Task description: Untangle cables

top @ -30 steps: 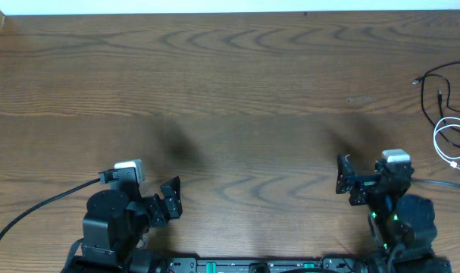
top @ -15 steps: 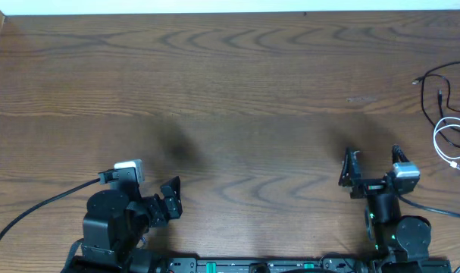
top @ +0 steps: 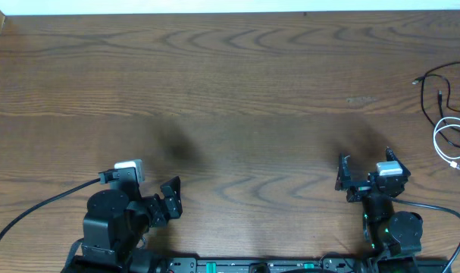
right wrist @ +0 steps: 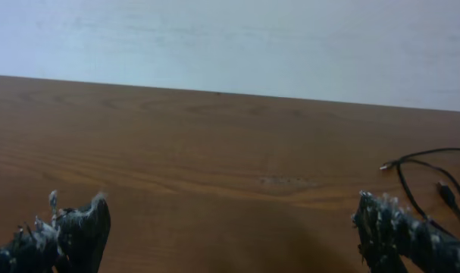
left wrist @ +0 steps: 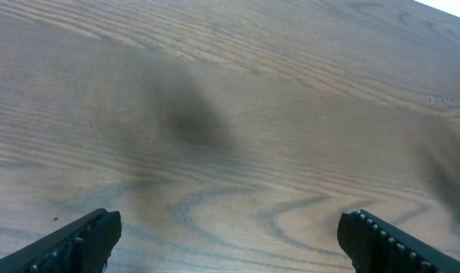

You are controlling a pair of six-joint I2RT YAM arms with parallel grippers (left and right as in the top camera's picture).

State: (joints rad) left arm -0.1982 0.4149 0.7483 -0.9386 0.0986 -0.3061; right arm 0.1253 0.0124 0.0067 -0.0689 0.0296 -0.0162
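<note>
Black cable (top: 440,82) and white cable (top: 451,141) looped together at the table's (top: 230,76) right edge, right gripper (top: 364,168) jaws wide apart, empty, near but left of them, left gripper (top: 169,199) jaws apart, well away

The thin black cord (top: 430,73) and thin white looped cord (top: 437,140), right of the right gripper (top: 364,168), run off the edge. Their plugs are too small to tell.

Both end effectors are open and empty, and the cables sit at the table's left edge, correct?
Not quite: the cables lie at the table's right edge, beyond the right end effector, as the overhead view shows. The left end effector and the right one are indeed open and empty.
</note>
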